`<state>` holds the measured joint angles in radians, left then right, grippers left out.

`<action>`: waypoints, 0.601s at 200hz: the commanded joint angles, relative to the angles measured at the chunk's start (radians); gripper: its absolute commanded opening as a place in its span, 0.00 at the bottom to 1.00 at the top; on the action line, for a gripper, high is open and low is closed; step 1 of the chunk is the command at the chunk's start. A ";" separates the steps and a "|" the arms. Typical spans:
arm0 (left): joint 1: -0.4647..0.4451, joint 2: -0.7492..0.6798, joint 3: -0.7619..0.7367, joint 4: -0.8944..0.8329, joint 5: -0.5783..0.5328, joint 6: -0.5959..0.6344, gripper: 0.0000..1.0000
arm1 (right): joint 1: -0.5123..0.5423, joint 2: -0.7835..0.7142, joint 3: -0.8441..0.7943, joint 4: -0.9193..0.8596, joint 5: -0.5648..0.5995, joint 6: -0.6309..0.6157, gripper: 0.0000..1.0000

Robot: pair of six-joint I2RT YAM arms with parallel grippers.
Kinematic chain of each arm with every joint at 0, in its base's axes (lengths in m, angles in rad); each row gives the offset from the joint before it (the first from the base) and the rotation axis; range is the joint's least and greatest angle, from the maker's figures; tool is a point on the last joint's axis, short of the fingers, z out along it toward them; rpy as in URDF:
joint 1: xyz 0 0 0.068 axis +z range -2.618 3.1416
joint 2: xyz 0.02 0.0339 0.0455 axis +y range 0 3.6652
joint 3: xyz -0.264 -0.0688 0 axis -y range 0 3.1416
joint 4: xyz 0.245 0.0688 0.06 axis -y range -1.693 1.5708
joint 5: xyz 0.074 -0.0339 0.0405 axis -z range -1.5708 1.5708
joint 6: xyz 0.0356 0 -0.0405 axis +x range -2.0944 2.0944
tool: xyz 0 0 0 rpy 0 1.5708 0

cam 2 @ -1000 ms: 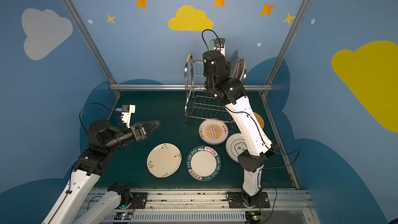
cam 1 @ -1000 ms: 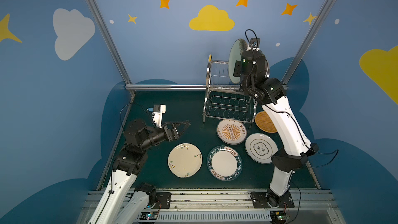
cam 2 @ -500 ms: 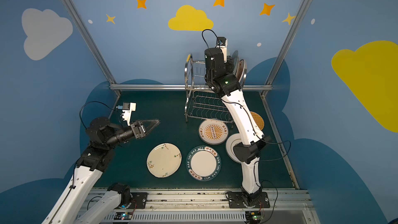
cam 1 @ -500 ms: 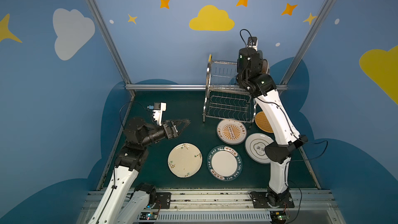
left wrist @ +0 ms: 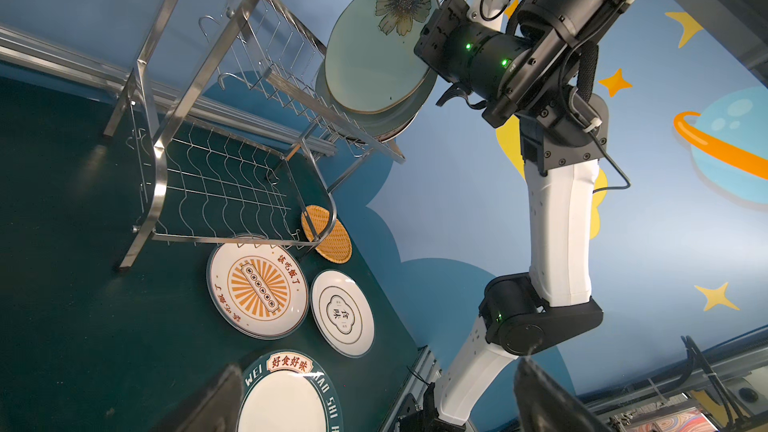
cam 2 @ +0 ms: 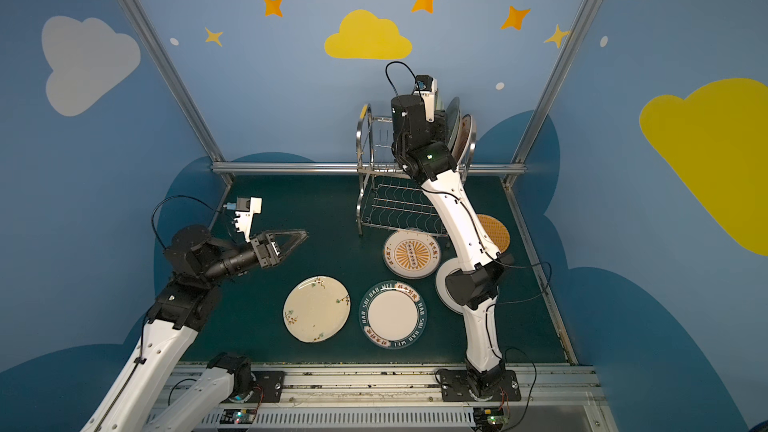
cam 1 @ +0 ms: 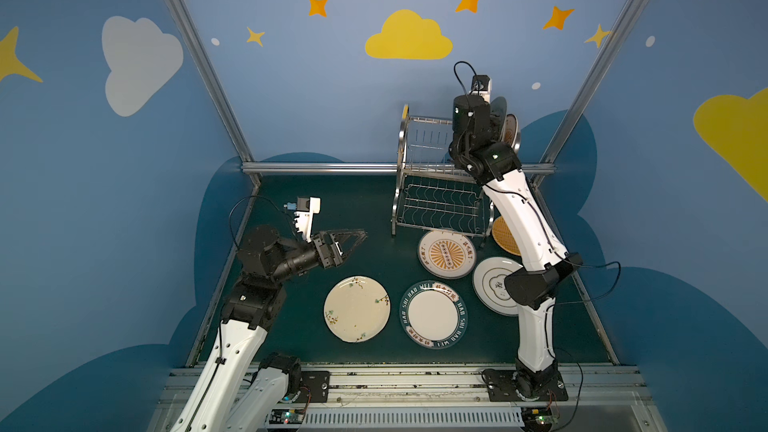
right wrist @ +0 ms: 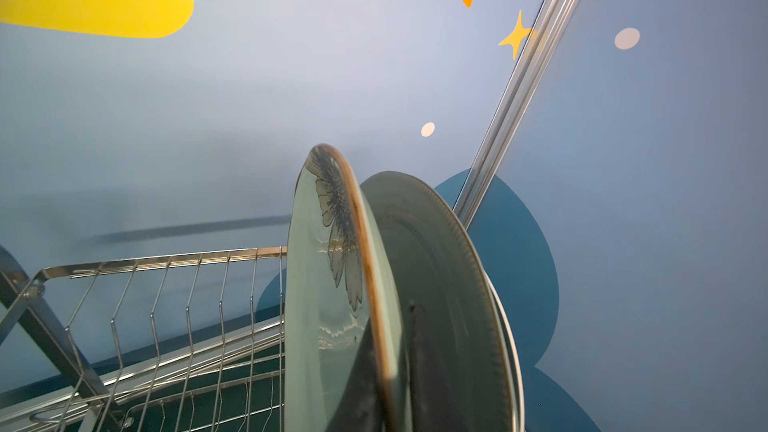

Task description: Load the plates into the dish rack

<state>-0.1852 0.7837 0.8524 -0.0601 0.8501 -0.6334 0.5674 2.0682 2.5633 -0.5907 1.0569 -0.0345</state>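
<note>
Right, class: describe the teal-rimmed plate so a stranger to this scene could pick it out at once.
Find the steel dish rack at the back of the green table. Of the plates lying flat before it, take the two nearest the front edge. Beside the cream blossom plate, the teal-rimmed plate alone has a dark band of white capitals.

Dish rack (left wrist: 159, 172): polished steel wire, mirror-shiny. Flower plate (left wrist: 370, 51): glossy glazed ceramic. Woven plate (left wrist: 336, 243): matt, ribbed. Tabletop (cam 1: 332, 209): matt dark green.
</note>
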 commanded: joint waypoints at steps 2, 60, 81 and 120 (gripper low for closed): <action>0.004 -0.003 -0.004 0.030 0.018 0.000 1.00 | -0.009 -0.001 0.049 0.135 0.047 -0.012 0.00; 0.006 -0.003 -0.004 0.032 0.023 -0.002 1.00 | -0.011 0.019 0.049 0.145 0.043 -0.035 0.00; 0.008 -0.001 -0.004 0.032 0.024 -0.003 1.00 | -0.015 0.024 0.049 0.119 0.033 -0.013 0.00; 0.009 -0.001 -0.004 0.034 0.026 -0.004 1.00 | -0.016 0.034 0.048 0.069 0.022 0.030 0.00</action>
<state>-0.1810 0.7837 0.8524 -0.0547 0.8597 -0.6373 0.5568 2.1128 2.5637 -0.5747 1.0576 -0.0479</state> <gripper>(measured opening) 0.998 0.087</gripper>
